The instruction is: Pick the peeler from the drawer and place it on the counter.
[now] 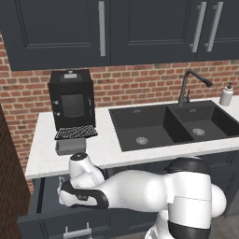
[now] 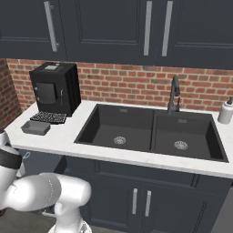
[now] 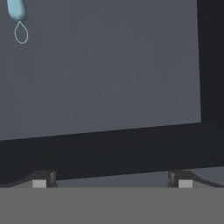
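Hand view: peeler upright at top left, loop end downward

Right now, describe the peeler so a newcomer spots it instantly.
Below the counter, left of the sink, the drawer stands pulled out. The peeler lies on its grey floor, toward one corner in the hand view: pale blue, slender, with a thin wire loop at its end.

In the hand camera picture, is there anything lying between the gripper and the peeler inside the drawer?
No. In the hand view, bare grey drawer floor stretches between the open gripper and the peeler, which lies at the far top-left corner.
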Motion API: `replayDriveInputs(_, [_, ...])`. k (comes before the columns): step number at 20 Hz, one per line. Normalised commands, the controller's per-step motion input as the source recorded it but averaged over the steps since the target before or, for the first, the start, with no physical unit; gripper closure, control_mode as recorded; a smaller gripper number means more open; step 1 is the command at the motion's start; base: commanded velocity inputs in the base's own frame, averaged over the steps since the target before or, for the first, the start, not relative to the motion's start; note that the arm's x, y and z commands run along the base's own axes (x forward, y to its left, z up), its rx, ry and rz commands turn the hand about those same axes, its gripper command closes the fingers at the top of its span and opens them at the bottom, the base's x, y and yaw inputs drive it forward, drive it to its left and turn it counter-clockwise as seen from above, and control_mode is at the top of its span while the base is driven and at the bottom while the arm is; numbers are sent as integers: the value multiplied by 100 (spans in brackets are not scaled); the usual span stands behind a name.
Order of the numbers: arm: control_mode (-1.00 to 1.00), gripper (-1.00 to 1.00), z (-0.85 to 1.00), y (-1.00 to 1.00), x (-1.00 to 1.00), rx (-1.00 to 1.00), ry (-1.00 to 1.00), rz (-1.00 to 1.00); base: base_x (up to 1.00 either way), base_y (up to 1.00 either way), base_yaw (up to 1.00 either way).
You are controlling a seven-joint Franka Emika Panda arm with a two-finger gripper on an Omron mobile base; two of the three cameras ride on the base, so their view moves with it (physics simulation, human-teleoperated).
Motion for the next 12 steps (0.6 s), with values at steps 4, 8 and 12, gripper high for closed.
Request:
replayDriveInputs(4, [-100, -100, 0, 0, 0, 0, -2, 0, 0, 0, 0])
replayDriveInputs(8, [-100, -100, 0, 0, 0, 0, -7, 0, 0, 0, 0])
replayDriveInputs(12, [-100, -100, 0, 0, 0, 0, -9, 0, 0, 0, 0])
